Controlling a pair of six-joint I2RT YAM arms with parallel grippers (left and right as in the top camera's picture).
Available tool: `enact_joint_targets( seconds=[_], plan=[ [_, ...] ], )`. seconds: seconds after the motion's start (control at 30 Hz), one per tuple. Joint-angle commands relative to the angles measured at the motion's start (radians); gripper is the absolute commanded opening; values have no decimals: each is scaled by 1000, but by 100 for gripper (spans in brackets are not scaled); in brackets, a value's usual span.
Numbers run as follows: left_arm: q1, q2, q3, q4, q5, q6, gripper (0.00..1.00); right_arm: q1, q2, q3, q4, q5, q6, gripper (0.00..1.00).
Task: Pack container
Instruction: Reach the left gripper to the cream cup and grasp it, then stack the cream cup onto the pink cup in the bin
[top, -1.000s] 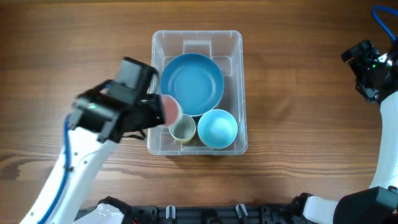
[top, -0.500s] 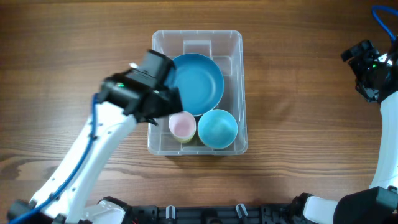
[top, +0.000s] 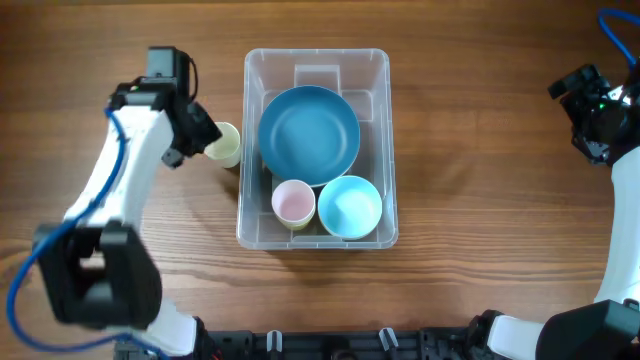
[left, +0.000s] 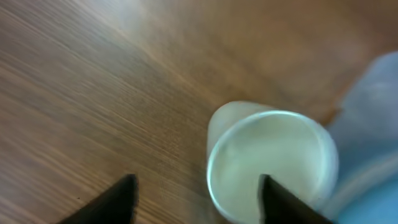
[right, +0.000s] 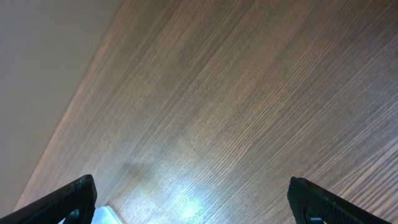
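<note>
The clear container (top: 379, 70) sits mid-table holding a large blue bowl (top: 309, 135), a light blue bowl (top: 350, 207) and a pink cup (top: 293, 203) nested in a yellowish cup. A pale green cup (top: 226, 146) (left: 270, 162) stands on the wood just outside the container's left wall. My left gripper (top: 204, 141) (left: 196, 186) is at this cup, open; one finger (left: 277, 202) lies over the cup's mouth and the other (left: 118, 199) over bare wood. My right gripper (top: 583, 105) (right: 191, 186) hangs open over bare table at the far right, holding nothing.
The container's left wall (top: 243, 150) rises right beside the pale green cup. Wooden table (top: 480, 150) stretches between the container and the right arm. The arm bases line the front edge (top: 330, 345).
The left gripper let go of the pink cup into the container's front left corner, then swung left and back out of the container to the pale green cup. The right arm has not moved.
</note>
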Motion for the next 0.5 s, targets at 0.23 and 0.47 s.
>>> enact_joint_targets(
  seconds=[0.23,0.47],
  plan=[
    [25,70,-10,-14,32,12,4,-2,11,3,2,-8,7,100],
    [-5,-273,58,-145,39,43,4,-2,11,3,2,-8,7,100]
  ],
)
